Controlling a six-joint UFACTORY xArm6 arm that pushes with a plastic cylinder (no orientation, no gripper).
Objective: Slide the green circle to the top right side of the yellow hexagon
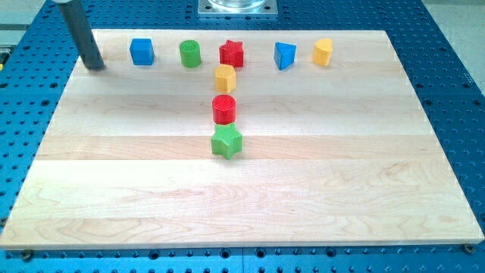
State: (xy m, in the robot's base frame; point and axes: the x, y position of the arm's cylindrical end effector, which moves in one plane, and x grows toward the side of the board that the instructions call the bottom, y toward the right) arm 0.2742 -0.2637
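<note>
The green circle (pixel 190 54) stands near the view's top, left of centre. The yellow hexagon (pixel 225 78) sits lower and to its right, just below the red star (pixel 232 53). My tip (pixel 96 66) rests on the board at the view's top left, well left of the green circle, with the blue cube (pixel 142 51) between them.
A red circle (pixel 224 109) and a green star (pixel 226 142) line up below the yellow hexagon. A blue triangular block (pixel 284 55) and a yellow heart (pixel 323 51) stand at the top right. The wooden board (pixel 242 197) lies on a blue perforated table.
</note>
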